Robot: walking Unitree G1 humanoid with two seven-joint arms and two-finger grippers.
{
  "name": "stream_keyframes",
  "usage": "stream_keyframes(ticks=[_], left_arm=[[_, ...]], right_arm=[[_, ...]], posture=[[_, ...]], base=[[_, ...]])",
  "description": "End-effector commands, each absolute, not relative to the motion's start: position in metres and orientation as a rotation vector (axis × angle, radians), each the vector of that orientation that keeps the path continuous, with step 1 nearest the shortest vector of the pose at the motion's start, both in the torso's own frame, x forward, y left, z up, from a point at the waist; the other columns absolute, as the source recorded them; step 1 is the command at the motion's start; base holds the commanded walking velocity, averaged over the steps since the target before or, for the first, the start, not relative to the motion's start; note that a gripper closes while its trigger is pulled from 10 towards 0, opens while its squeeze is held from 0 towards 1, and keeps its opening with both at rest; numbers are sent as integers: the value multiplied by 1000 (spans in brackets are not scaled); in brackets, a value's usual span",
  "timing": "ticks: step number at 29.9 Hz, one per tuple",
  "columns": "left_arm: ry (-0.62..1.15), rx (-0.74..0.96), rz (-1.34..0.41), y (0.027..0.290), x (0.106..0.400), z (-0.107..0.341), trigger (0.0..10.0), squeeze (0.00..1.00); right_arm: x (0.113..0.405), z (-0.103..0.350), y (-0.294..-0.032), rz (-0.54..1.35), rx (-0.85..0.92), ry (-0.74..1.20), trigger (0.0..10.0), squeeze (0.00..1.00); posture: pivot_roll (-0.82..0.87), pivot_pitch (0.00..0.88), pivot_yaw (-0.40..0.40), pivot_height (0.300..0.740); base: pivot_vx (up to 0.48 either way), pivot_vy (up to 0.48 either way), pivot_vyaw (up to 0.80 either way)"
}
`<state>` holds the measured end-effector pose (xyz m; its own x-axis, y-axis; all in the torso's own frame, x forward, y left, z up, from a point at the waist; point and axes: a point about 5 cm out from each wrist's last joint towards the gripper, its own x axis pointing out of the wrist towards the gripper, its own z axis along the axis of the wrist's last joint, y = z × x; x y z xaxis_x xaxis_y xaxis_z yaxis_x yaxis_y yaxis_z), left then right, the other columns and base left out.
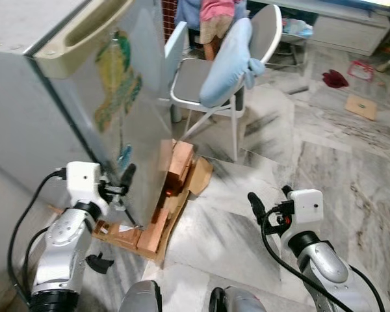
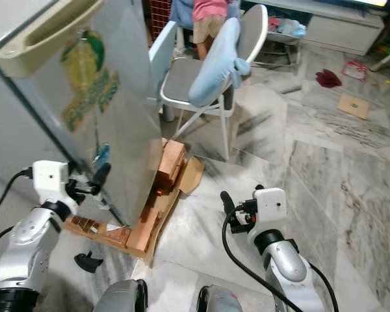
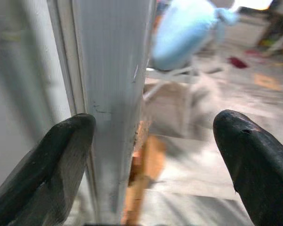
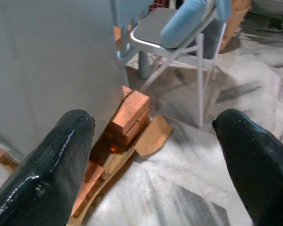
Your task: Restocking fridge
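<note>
The silver fridge (image 1: 117,97) stands at my left, its door bearing coloured stickers and a cream handle (image 1: 78,39) at the top. My left gripper (image 1: 120,187) is low down at the door's free edge. In the left wrist view this gripper (image 3: 153,136) is open, with the door edge (image 3: 113,94) standing between the fingers, close beside one finger (image 3: 61,155). My right gripper (image 1: 270,198) hangs open over the marble floor to the right, holding nothing; its wrist view looks at the fridge's foot between the wide-set fingers (image 4: 61,160).
Orange-brown blocks (image 1: 175,166) and cardboard (image 1: 198,175) lie under the fridge's front. A folding chair (image 1: 201,78) with a blue cushion (image 1: 227,62) stands behind, a person (image 1: 216,19) beyond it. A black clip (image 1: 99,262) lies by my left arm. Marble floor (image 1: 331,169) spreads right.
</note>
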<state>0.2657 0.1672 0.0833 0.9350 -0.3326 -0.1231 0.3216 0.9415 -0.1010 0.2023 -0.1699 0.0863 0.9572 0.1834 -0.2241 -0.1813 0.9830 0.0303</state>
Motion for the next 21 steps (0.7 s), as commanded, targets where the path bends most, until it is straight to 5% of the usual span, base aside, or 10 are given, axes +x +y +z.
stream_keyframes(ticks=[1, 13, 21], left_arm=[[80, -87, -425, 143, 270, 99, 10000, 0], [149, -142, -783, 97, 237, 100, 10000, 0], [126, -107, -763, 91, 251, 105, 10000, 0]], right_arm=[[198, 85, -173, 165, 8, 243, 10000, 0], [199, 83, -174, 164, 32, 252, 10000, 0], [201, 88, -180, 74, 42, 203, 10000, 0]], posture=[[-26, 87, -28, 740], [-11, 89, -35, 740], [-24, 82, -25, 740]], base=[[0, 0, 0], [0, 0, 0], [0, 0, 0]])
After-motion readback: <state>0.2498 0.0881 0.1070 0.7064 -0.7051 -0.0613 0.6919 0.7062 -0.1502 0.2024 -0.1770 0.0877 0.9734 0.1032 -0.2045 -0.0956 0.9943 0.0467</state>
